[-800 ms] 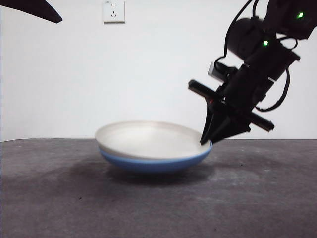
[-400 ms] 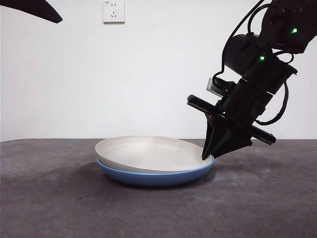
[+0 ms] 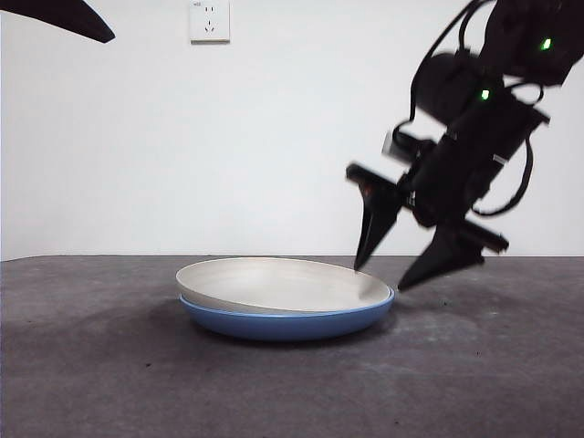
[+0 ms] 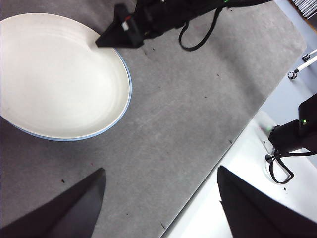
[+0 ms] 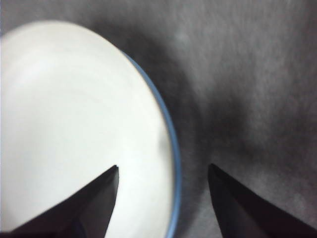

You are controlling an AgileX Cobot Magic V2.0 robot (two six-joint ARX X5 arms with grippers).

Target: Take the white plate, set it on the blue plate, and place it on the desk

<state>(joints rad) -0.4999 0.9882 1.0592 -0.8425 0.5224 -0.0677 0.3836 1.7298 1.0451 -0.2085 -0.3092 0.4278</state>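
At centre frame, white plate nests in blue plate on desk; right gripper, jaws apart, straddles their right rim; left gripper spread, waiting.

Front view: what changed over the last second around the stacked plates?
The right end effector opened and let go of the round cream-white plate, which had settled down with the round glossy blue plate onto the dark grey stone-textured desk. The white plate stays nested in the blue one; the left end effector waits apart.
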